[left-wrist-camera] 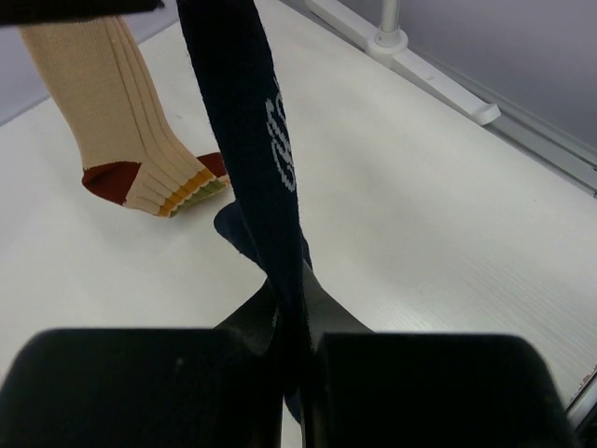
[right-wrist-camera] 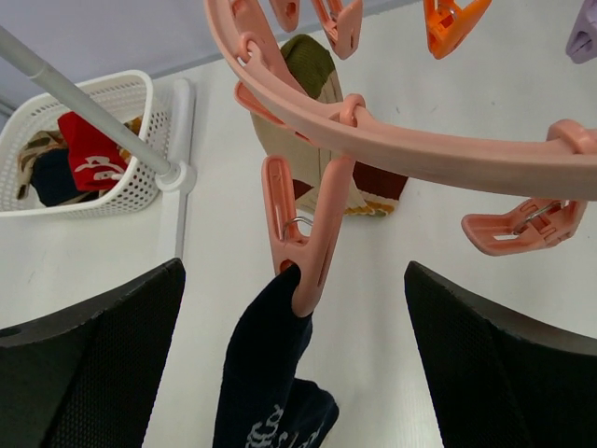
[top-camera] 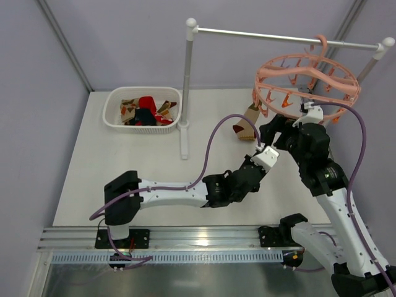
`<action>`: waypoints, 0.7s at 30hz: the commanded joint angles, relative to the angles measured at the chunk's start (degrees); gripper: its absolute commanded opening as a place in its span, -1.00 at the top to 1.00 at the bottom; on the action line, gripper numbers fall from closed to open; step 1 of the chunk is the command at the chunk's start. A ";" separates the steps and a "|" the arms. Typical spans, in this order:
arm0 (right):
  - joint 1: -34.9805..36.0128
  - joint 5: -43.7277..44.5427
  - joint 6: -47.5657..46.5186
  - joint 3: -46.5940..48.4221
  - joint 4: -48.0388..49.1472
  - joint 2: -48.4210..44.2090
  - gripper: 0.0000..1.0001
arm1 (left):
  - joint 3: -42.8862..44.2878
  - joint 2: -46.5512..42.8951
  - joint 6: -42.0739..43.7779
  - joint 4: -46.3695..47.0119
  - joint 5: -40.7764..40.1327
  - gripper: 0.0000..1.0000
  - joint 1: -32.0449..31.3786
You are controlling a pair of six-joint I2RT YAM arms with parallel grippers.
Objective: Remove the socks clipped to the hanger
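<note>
- We see a white table (top-camera: pixel 105 185) with a faint wood grain filling most of the top view.
- Plain pale lavender-grey walls (top-camera: pixel 130 43) close it in on the left and far sides.
- A thin grey strip (top-camera: pixel 65 44) runs up the far-left corner, and another slants at the far right.
- A white metal rail stand (top-camera: pixel 187 86) rises from a flat foot on the table, its bar reaching right to a second post.
- Silver metal rails (top-camera: pixel 198 238) line the near edge.
- The light is even, and shadows are soft.

White arm links (top-camera: pixel 167 194), black joint housings (top-camera: pixel 226 187), purple cables (top-camera: pixel 212 135)
</note>
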 commanded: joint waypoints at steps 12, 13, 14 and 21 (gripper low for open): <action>0.27 5.46 -2.13 4.80 3.22 5.15 -0.98 | 1.66 -0.38 -0.30 1.39 0.47 1.00 -1.13; 0.27 5.55 -2.22 4.88 3.39 5.41 -0.98 | 1.57 -0.38 -0.30 1.39 0.55 1.00 -1.13; 0.27 5.55 -2.22 5.06 3.66 5.50 -0.98 | 1.57 -0.38 -0.30 1.39 0.55 1.00 -1.22; 0.18 8.00 -2.75 6.12 3.92 6.82 -0.64 | 0.96 -0.73 -0.92 1.57 1.08 1.00 -1.31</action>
